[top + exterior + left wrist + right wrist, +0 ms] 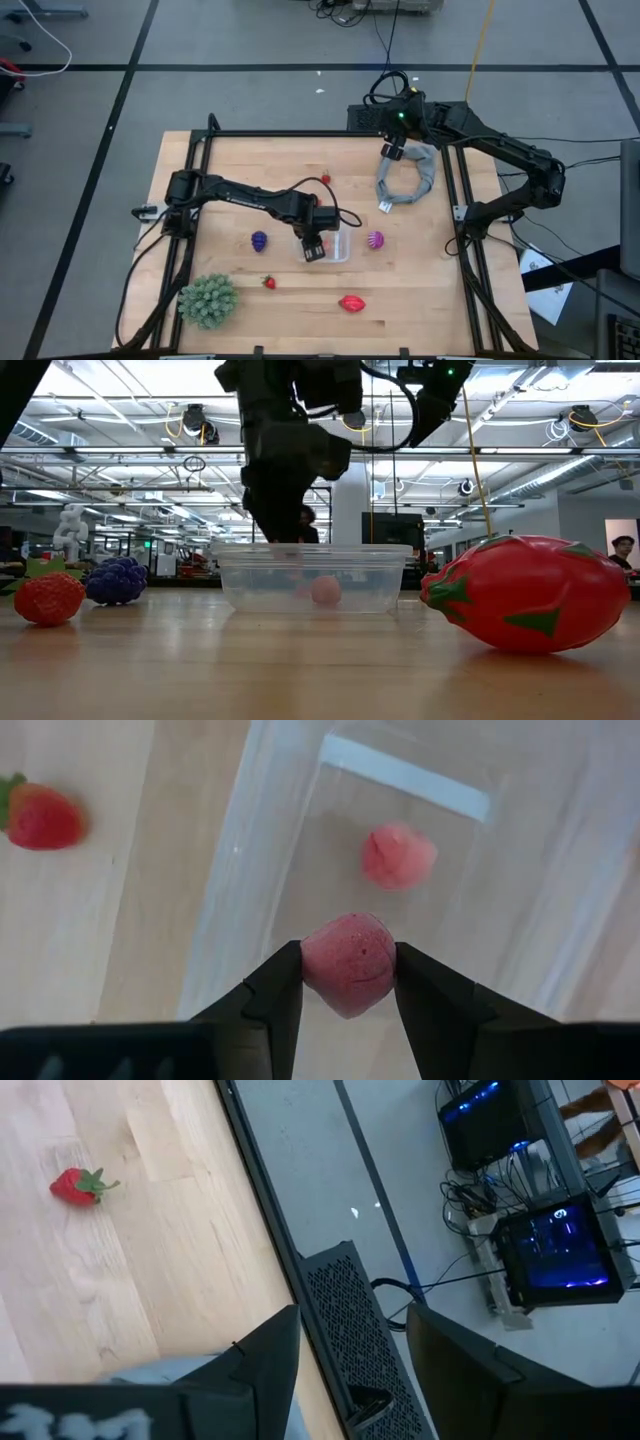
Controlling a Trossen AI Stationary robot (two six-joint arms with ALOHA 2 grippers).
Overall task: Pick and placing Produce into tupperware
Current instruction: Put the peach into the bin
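Left fingers: the left gripper (348, 982) is part-closed, pinching a small pale-red toy berry (348, 963) between both pads.
Held berry vs tub: directly over the open inside of the small clear plastic rectangular tupperware (340, 247), so the drop looks straight down.
Tub contents: one pinkish berry (397, 856) already on its floor, just beyond the held one.
Beside the tub: dark purple fruit (259, 240), magenta fruit (375, 239), tiny red strawberry (268, 282), larger red oval fruit (351, 302).
Right arm: right gripper (350, 1342) part-open, empty, well away from the tub by the grey cloth ring (412, 175); the left arm is the nearer.
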